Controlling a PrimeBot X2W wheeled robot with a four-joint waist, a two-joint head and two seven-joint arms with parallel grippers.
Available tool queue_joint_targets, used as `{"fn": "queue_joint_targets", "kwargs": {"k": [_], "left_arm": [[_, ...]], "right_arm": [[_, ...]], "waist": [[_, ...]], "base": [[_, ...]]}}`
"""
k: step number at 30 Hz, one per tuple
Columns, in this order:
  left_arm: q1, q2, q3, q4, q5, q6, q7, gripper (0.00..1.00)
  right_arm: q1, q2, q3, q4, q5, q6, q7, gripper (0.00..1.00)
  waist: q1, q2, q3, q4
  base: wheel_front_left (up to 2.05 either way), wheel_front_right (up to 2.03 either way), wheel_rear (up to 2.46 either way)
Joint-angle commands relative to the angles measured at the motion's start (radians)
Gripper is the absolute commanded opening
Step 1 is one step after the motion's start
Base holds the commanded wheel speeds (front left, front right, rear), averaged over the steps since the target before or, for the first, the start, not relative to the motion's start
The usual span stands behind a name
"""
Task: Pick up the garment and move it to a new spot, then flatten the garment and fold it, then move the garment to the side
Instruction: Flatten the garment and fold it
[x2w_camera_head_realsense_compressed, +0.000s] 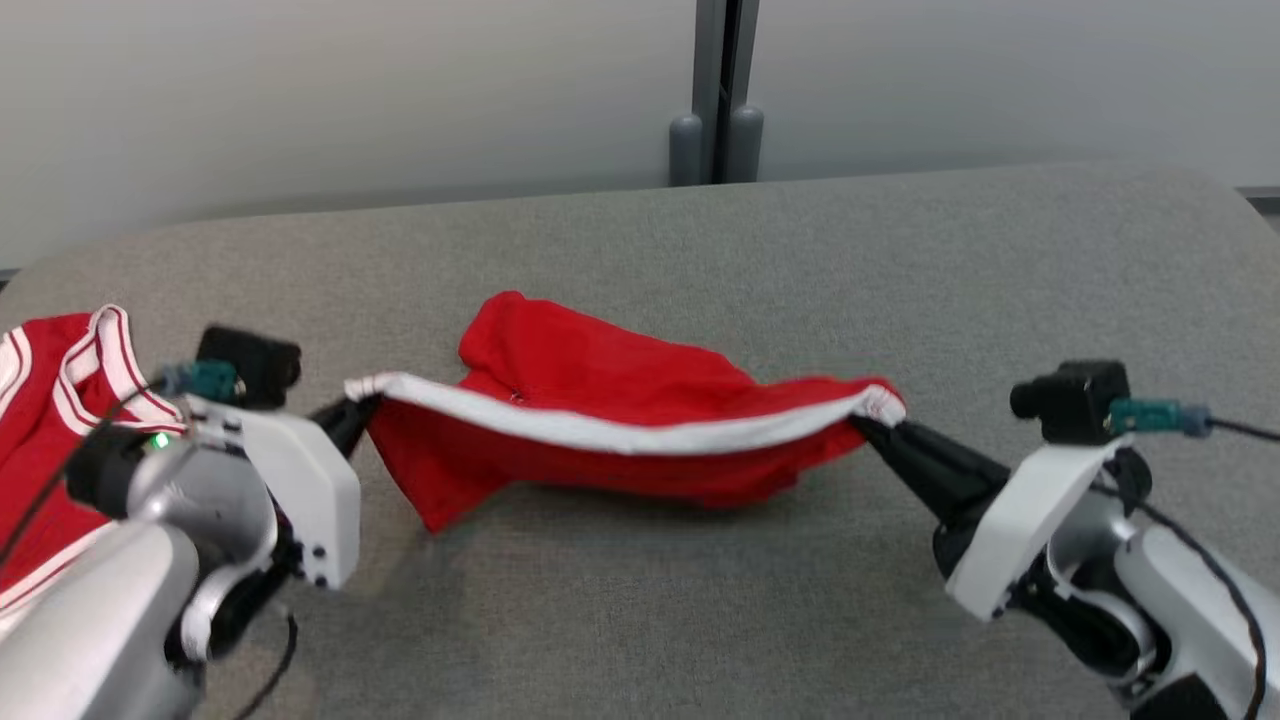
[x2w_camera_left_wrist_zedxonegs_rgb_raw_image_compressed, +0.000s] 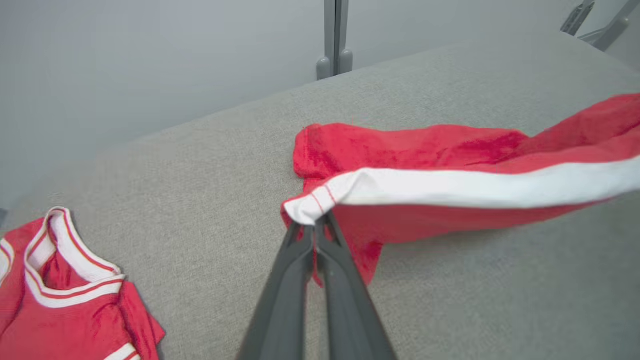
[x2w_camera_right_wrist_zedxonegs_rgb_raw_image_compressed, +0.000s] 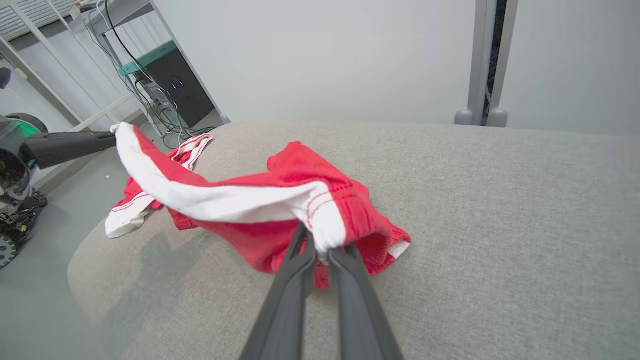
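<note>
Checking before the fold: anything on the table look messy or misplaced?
The red garment sags bunched between the left fingers and right fingers, not flat. A second red jersey lies crumpled at the table's left edge.

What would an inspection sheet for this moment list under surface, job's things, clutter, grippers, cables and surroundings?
Surface: grey fabric-covered table, rounded corners.
Job's things: red garment with a white band, the band stretched in the air between both grippers, its far part resting on the table.
Clutter: second red garment with white striped trim, at the table's left edge.
Grippers: left gripper shut on the band's left end; right gripper shut on its right end.
Cables: thin dark wrist cable by the right arm's camera; tangled floor cables beside a rack.
Surroundings: pale wall, grey post, rack with a dark unit.
</note>
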Motion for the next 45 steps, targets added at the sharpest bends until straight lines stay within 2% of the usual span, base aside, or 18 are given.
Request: {"fn": "queue_joint_targets", "kwargs": {"k": [1, 7, 13, 18, 23, 30, 35, 41, 45], "left_arm": [[-0.058, -0.005, 0.005, 0.013, -0.001, -0.017, 0.004, 0.00], [-0.371, -0.029, 0.004, 0.169, 0.019, -0.113, 0.063, 0.00], [-0.709, -0.084, -0.035, 0.366, 0.095, -0.190, 0.058, 0.00], [-0.946, -0.144, -0.058, 0.532, 0.140, -0.222, -0.013, 0.00], [-1.151, -0.182, -0.073, 0.687, 0.167, -0.231, -0.082, 0.00], [-1.325, -0.230, -0.057, 0.859, 0.171, -0.232, -0.203, 0.00], [-1.384, -0.267, -0.073, 0.968, 0.162, -0.236, -0.263, 0.00], [-1.346, -0.308, -0.119, 1.021, 0.102, -0.238, -0.278, 0.00], [-1.279, -0.298, -0.170, 0.993, 0.026, -0.238, -0.265, 0.00]], "right_arm": [[-0.044, -0.008, 0.000, 0.003, 0.016, 0.002, 0.005, 0.00], [-0.315, -0.003, 0.031, 0.057, 0.122, 0.002, 0.021, 0.00], [-0.588, -0.028, 0.038, 0.158, 0.190, 0.002, -0.041, 0.00], [-0.791, -0.024, 0.035, 0.273, 0.225, 0.002, -0.089, 0.00], [-0.987, -0.014, 0.046, 0.359, 0.227, 0.002, -0.123, 0.00], [-1.155, 0.006, 0.038, 0.482, 0.232, 0.001, -0.194, 0.00], [-1.214, 0.010, 0.083, 0.522, 0.235, 0.001, -0.224, 0.00], [-1.175, 0.004, 0.163, 0.506, 0.286, 0.001, -0.216, 0.00], [-1.113, -0.002, 0.235, 0.456, 0.322, 0.001, -0.216, 0.00]], "waist": [[0.0000, 0.0000, 0.049, -0.025], [0.0000, 0.0000, 0.186, -0.043], [0.0000, 0.0000, 0.286, -0.022], [0.0000, 0.0000, 0.335, -0.015], [0.0000, 0.0000, 0.370, -0.018], [0.0000, 0.0000, 0.399, -0.016], [0.0000, 0.0000, 0.401, -0.014], [0.0000, 0.0000, 0.404, -0.004], [0.0000, 0.0000, 0.392, -0.004]], "base": [[0.00, 0.00, 0.00], [0.00, 0.00, 0.00], [0.00, 0.00, 0.00], [0.00, 0.00, 0.00], [0.00, 0.00, 0.00], [0.00, 0.00, 0.00], [0.00, 0.00, 0.00], [0.00, 0.00, 0.00], [0.00, 0.00, 0.00]]}}
